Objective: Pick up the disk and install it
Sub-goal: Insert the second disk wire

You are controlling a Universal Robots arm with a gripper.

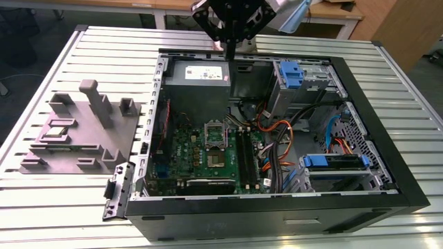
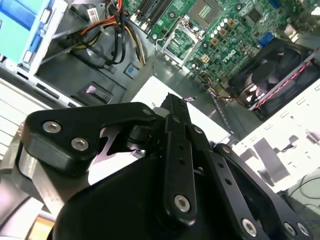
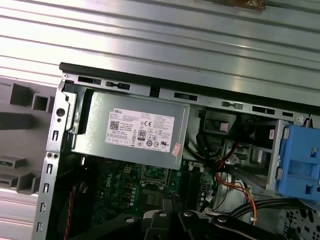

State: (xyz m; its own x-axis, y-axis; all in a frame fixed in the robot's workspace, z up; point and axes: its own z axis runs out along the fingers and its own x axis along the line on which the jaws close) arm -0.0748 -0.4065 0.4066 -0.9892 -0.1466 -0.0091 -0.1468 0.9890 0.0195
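Note:
The disk (image 1: 332,162) lies flat in the drive bay at the exterior view's lower right corner of the open computer case (image 1: 277,211). Blue plastic rails frame it, and its face looks dark from here. My gripper (image 1: 230,58) hangs high over the far side of the case, above the grey power supply box (image 1: 199,78), well away from the disk. Its black fingers (image 2: 172,107) are pressed together with nothing between them. In the first wrist view the power supply box (image 3: 135,131) with its white sticker lies directly below.
A broad blue latch piece (image 1: 291,75) sits on the drive cage, across a gap from the power supply, seen too in the first wrist view (image 3: 300,162). The motherboard (image 1: 207,155), a fan (image 2: 280,70) and orange cables (image 1: 277,129) fill the case floor. A grey fixture block (image 1: 83,129) sits at the exterior view's left.

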